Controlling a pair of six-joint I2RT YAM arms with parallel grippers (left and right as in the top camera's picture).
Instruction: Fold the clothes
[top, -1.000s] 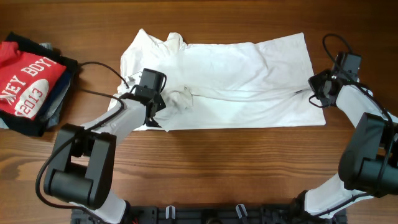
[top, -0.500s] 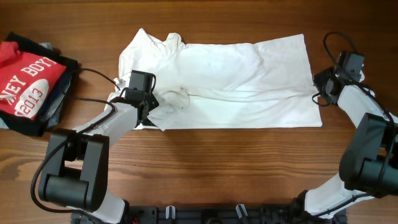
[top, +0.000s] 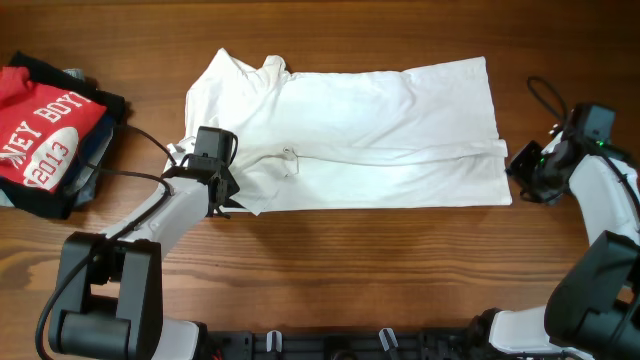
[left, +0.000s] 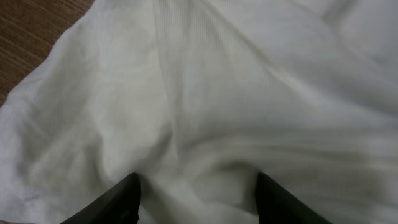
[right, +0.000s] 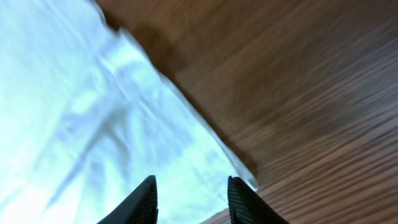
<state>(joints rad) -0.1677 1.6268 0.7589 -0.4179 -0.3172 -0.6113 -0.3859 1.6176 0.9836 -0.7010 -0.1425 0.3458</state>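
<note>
**White shirt flat, both jaws open**

White shirt (top: 370, 130) lies spread mid-surface (top: 350, 270). Only the wrist views show the gaps: left jaws apart over bunched cloth, right jaws apart above the shirt's right edge. Overhead alone catches the red-topped pile (top: 45, 130) at the left edge

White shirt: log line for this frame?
white shirt: spread flat, partly folded | left gripper: open, over collar end | right gripper: open, at hem edge
</note>
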